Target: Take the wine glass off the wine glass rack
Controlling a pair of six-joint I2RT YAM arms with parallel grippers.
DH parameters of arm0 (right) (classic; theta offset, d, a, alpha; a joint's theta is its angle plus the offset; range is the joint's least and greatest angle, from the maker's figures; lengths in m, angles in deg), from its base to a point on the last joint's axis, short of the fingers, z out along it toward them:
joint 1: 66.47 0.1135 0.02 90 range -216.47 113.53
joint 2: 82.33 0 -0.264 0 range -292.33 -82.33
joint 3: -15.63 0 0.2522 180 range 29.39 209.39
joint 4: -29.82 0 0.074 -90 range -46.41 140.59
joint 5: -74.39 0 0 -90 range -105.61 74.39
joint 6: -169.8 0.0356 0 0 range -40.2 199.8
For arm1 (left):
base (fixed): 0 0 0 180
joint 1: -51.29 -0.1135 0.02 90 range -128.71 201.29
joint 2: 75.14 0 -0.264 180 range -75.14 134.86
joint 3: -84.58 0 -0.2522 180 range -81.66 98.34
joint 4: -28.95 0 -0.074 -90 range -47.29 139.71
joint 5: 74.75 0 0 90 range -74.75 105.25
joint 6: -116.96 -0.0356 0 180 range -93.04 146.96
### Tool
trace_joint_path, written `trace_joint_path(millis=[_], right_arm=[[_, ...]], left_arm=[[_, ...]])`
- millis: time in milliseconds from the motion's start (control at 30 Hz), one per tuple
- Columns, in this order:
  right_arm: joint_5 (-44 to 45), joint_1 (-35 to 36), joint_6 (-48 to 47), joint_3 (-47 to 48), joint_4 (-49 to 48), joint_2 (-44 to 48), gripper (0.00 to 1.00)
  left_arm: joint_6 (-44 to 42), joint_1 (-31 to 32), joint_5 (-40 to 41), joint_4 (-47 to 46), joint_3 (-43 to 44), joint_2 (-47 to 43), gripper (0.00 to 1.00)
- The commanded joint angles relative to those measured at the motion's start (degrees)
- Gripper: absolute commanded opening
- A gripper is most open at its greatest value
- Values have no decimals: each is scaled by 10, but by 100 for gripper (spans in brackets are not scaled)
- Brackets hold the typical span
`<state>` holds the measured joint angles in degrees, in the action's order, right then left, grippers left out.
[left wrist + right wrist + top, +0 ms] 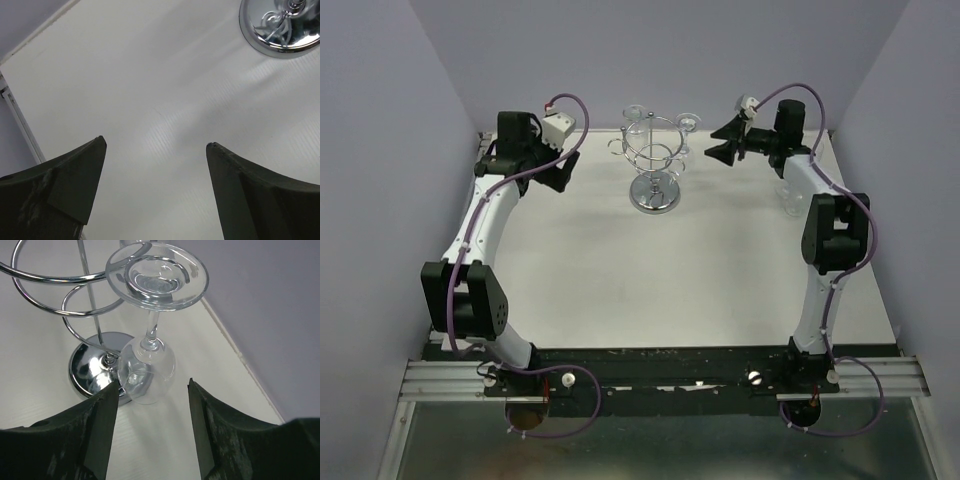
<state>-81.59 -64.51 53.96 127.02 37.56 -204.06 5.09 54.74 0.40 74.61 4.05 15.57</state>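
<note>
We found the top view evenly and softly lit, the white table (620, 260) bright with no harsh shadows, only a faint dim patch beneath the wine glass rack (655, 170). The pale walls (380, 150) took on a lavender cast. In the left wrist view the rack's mirrored base threw hard glare, and faint streaks of reflected light crossed the table. In the right wrist view the wine glass (147, 371) was crisp with small highlights, while the right gripper's (153, 382) dark fingers (95, 440) looked soft and underexposed.

Overhead and wrist views sharing rack (655, 193)
</note>
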Motion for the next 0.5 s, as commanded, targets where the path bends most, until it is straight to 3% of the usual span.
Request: trace_joint_path(millis=[0,467], right_arm=[[-29,13,25,32,-45,-31,65],[-14,38,160,83,-152,-101,59]], left_arm=[[-19,-2,-7,27,23,20,98],[-45,29,-5,55,51,54,96]])
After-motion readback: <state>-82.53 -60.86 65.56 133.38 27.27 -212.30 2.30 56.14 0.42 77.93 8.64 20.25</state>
